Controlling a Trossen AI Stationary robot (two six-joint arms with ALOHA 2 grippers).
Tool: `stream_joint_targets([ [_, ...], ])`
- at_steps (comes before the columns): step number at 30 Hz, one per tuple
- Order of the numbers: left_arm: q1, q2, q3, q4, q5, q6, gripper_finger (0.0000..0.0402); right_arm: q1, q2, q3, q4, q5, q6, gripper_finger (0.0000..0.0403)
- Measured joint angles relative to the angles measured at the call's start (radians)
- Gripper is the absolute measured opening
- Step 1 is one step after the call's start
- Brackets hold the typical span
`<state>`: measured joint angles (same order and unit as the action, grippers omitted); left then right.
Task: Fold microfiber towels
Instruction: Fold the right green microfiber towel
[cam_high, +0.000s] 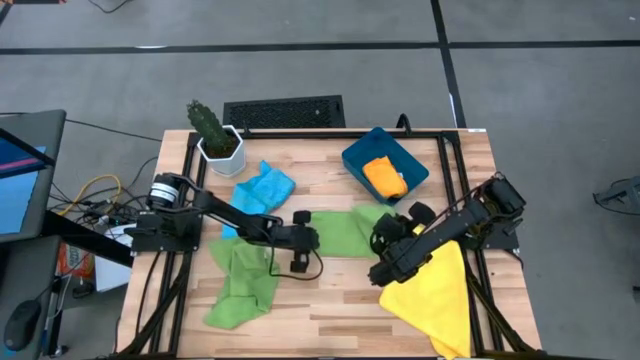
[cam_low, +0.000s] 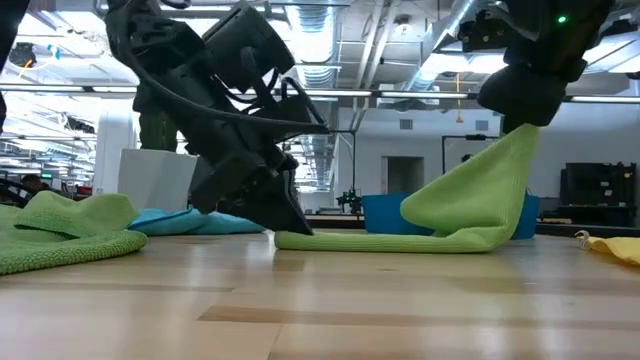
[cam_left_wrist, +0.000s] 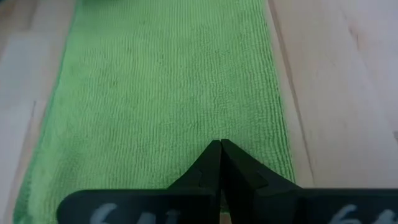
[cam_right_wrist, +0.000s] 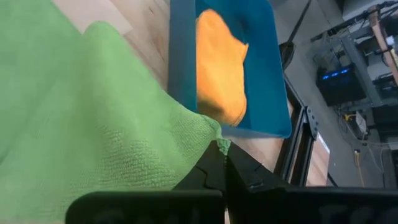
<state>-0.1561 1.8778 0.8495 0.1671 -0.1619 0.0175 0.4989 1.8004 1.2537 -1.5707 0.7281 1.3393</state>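
Center of the high view: a folded green towel lying as a strip on the wooden table, stretched between both grippers. Left gripper at the strip's left end, fingers closed together and pressing down on the cloth; in the left wrist view, fingertips meeting tight over the green weave. Right gripper at the strip's right end, pinched shut on a corner of the same towel and raised, so that in the low view the cloth climbs from the tabletop into a peak under the gripper.

Lower left of the high view: second green towel, crumpled. Just above the left arm: light blue towel, bunched. Lower right: yellow towel, spread and reaching the table's edge. Upper right of center: dark teal bin holding the orange towel. Upper left of the table: potted cactus in a white pot.

No readable writing or brand marks anywhere; pale marks on the gripper bodies in the wrist views too blurred to read.
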Motion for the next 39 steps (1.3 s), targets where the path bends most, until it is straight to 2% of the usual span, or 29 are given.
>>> stream_joint_targets([
  [4, -0.008, -0.003, 0.001, -0.072, 0.011, -0.036, 0.0000, 0.005, 0.000, -0.012, 0.000, -0.050, 0.021, 0.0009],
  [10, -0.030, -0.005, 0.001, -0.101, 0.000, -0.065, 0.0000, 0.025, 0.000, -0.065, -0.001, -0.128, 0.102, 0.0014],
  [17, -0.040, -0.047, -0.005, -0.150, 0.038, -0.088, 0.0000, 0.073, 0.000, -0.070, 0.000, -0.210, 0.171, 0.0011],
  [22, -0.042, -0.061, -0.007, -0.161, 0.082, -0.093, 0.0000, 0.104, 0.000, -0.070, 0.000, -0.241, 0.226, 0.0014],
  [27, -0.047, -0.061, -0.007, -0.152, 0.077, -0.093, 0.0000, 0.115, 0.000, -0.070, 0.005, -0.235, 0.243, 0.0014],
  [30, -0.047, -0.068, -0.006, -0.151, 0.070, -0.093, 0.0000, 0.105, 0.000, -0.069, 0.006, -0.199, 0.241, 0.0018],
  [33, -0.047, -0.093, -0.009, -0.173, 0.067, -0.093, 0.0000, 0.092, 0.000, -0.046, 0.029, -0.108, 0.192, 0.0017],
  [39, -0.047, -0.202, -0.008, -0.234, 0.048, -0.100, 0.0000, 0.033, 0.000, 0.023, 0.187, 0.088, -0.034, 0.0014],
])
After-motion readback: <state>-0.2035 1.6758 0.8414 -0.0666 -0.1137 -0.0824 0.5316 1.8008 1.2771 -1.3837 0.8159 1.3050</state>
